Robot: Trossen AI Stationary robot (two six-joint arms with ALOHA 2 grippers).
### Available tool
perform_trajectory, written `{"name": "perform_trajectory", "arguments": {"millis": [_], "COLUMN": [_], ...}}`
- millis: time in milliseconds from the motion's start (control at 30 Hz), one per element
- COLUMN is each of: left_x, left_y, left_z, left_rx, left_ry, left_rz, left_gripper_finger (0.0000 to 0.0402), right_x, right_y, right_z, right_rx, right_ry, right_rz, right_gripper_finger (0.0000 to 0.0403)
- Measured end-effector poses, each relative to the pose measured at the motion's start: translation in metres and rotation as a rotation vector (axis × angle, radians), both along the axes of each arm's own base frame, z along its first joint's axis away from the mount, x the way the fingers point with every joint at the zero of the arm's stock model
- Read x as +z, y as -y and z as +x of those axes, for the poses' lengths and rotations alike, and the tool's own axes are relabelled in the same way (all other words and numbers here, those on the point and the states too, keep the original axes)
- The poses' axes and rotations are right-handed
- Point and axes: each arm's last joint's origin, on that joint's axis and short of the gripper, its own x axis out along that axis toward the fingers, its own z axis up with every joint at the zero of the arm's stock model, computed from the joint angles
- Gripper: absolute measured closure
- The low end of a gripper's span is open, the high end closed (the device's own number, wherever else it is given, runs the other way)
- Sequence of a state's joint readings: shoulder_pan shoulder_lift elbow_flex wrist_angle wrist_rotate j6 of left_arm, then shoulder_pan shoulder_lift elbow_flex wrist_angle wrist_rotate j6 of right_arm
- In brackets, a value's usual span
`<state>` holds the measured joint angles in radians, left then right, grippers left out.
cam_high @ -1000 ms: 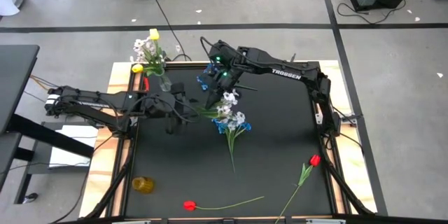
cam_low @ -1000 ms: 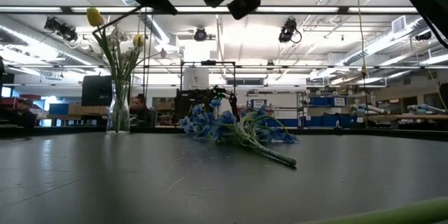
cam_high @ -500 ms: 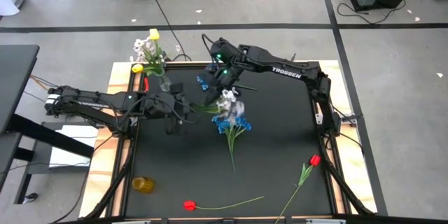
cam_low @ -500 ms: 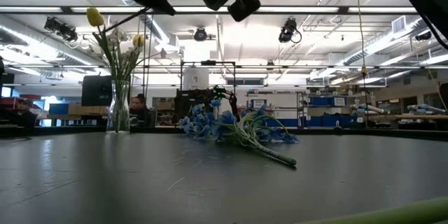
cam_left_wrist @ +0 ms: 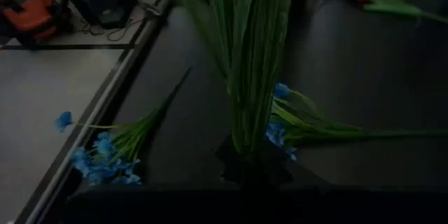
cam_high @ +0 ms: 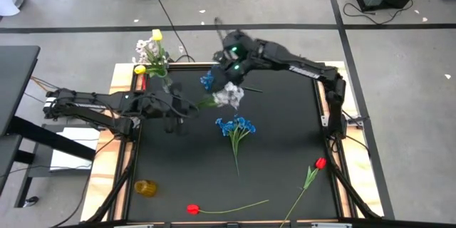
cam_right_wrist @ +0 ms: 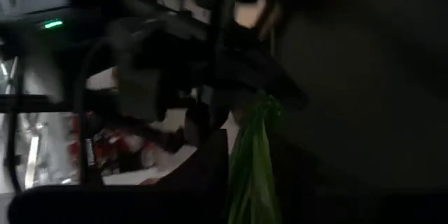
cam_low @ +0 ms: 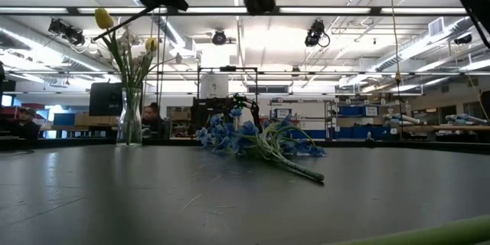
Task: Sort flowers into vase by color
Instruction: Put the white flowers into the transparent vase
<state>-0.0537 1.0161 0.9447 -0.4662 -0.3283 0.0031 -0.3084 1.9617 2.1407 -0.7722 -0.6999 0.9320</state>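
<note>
A white blossom bunch (cam_high: 228,96) on green stalks (cam_left_wrist: 248,77) hangs above the table's far middle, and my left gripper (cam_high: 192,107) is shut on it. My right gripper (cam_high: 231,68) hovers just beyond the blossoms, toward the far edge. The glass vase (cam_high: 166,82) at the far left corner holds yellow and white flowers (cam_high: 151,46). One blue bunch (cam_high: 235,125) lies flat on the black mat; another (cam_high: 207,80) lies by the far edge. Two red tulips (cam_high: 192,209) (cam_high: 320,163) lie on their sides near the front. My left gripper pinches the lower end of the white bunch's green stalks (cam_left_wrist: 246,136) between its two fingers. The fingers come level from the table's left and lie roughly along the stalks. The bunch is lifted clear of the mat, stretched out about level with its blossoms toward the table's right.
A small yellow cup (cam_high: 145,187) stands at the mat's near left. The wooden table rim (cam_high: 122,149) frames the mat. In the low view the vase (cam_low: 129,119) and the blue bunch (cam_low: 256,139) stand out against a workshop behind.
My right gripper has risen and drawn back toward the far edge, away from the white bunch. The white blossoms have shifted toward the far edge and now hang clear of the blue bunch on the mat, which shows fully.
</note>
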Motion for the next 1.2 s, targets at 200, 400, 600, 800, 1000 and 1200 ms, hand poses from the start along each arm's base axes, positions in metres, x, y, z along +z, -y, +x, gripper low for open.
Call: {"name": "perform_trajectory", "arguments": {"millis": [200,400,600,800,1000,1200], "left_x": [0.013,0.035,0.055,0.064,0.065,0.065], "left_y": [-0.009,-0.016,-0.018,-0.018,-0.019,-0.019], "left_z": [-0.015,-0.037,-0.068,-0.088,-0.091,-0.09], "left_rx": [0.067,0.132,0.153,0.175,0.191,0.191], "left_ry": [0.089,0.273,0.434,0.5,0.511,0.51], "left_rz": [-0.046,-0.1,-0.098,-0.072,-0.058,-0.058], "left_gripper_finger": [0.04,0.04,0.0401,0.0401,0.0401,0.0401], "right_x": [0.059,0.116,0.155,0.171,0.154,0.121], "right_y": [-0.01,-0.049,-0.09,-0.119,-0.129,-0.126], "right_z": [-0.038,-0.096,-0.155,-0.198,-0.223,-0.245], "right_rx": [-0.099,-0.264,-0.317,-0.272,-0.297,-0.373], "right_ry": [0.239,0.378,0.492,0.587,0.586,0.622], "right_rz": [-0.322,-0.725,-1.026,-1.172,-1.219,-1.223], "right_gripper_finger": [0.0274,0.0286,0.0322,0.0354,0.0391,0.0393]}}
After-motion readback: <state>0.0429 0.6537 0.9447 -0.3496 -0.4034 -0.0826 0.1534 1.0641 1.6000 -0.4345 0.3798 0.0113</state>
